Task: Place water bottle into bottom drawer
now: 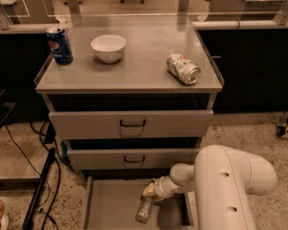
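The water bottle, clear plastic and seen mostly from the side, hangs tilted over the grey floor of the open bottom drawer. Its label does not show. My gripper is at the end of the white arm. It reaches into the drawer from the right and is shut on the bottle's upper end. I cannot tell whether the bottle's lower end touches the drawer floor.
Above are the middle drawer and the top drawer, both pulled slightly out. On the cabinet top stand a blue Pepsi can and a white bowl, with a silver can lying on its side. Cables and a black pole are on the floor at left.
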Action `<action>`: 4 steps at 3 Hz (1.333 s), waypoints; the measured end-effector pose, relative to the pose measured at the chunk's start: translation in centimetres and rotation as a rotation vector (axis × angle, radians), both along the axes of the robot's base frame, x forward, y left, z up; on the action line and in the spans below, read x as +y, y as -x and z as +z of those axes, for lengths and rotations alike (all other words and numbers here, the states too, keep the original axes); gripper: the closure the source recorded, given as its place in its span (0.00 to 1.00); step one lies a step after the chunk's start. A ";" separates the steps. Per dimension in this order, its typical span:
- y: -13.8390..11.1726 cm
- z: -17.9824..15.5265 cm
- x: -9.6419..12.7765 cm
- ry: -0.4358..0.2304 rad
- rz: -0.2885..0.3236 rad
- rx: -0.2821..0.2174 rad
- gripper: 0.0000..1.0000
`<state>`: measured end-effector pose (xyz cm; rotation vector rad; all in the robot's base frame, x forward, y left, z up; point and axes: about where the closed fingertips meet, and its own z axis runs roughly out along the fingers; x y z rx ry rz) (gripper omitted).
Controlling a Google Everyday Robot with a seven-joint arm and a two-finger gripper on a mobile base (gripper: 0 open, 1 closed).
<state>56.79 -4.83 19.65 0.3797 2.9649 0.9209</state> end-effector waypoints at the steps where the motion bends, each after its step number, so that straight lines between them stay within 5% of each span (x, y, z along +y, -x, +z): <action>1: -0.7 -1.0 -0.2 -0.014 -0.017 0.010 1.00; 4: 0.3 -5.5 2.7 -0.047 -0.051 0.060 1.00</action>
